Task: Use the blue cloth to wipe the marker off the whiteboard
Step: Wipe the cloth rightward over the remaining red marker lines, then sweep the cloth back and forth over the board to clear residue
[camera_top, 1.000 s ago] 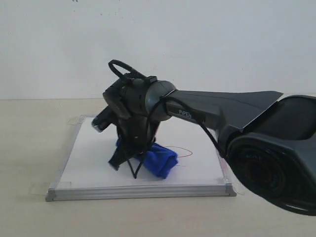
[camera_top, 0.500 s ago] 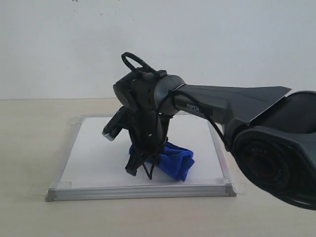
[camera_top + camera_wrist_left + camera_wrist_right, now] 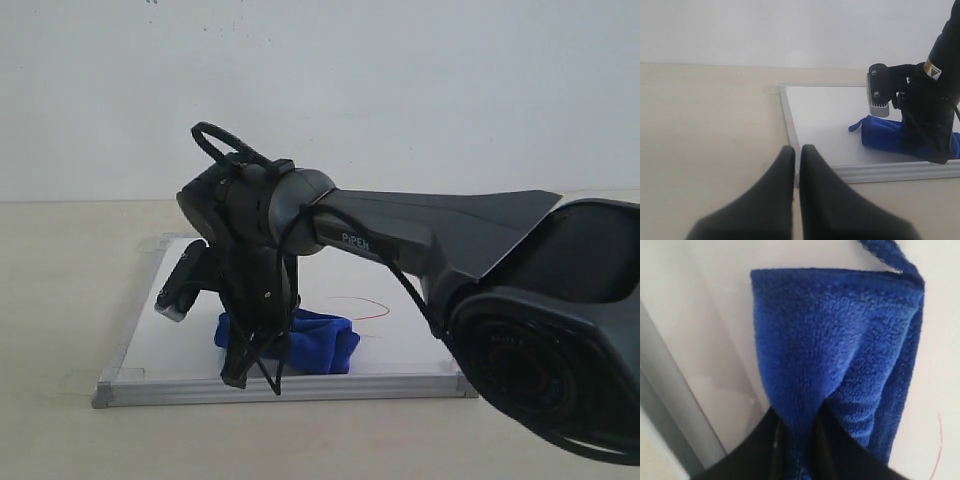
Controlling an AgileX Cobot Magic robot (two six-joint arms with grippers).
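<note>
The right end effector point(image 3: 252, 368) is clamping the deep-blue fuzzy microfibre cloth point(image 3: 318, 342) against the silver-framed whiteboard point(image 3: 170, 345) near its front edge. Thin red marker loops point(image 3: 362, 303) are showing beside it, so wiping is seemingly unfinished. The left end effector point(image 3: 796, 167) is sitting closed.

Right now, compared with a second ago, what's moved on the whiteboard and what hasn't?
The right gripper, clamped on the blue cloth, swept it right over the red marker line, then back left, ending further left and nearer the front edge than a second ago. Nothing was let go or picked up. The whiteboard has not shifted, and the red line still shows.
</note>
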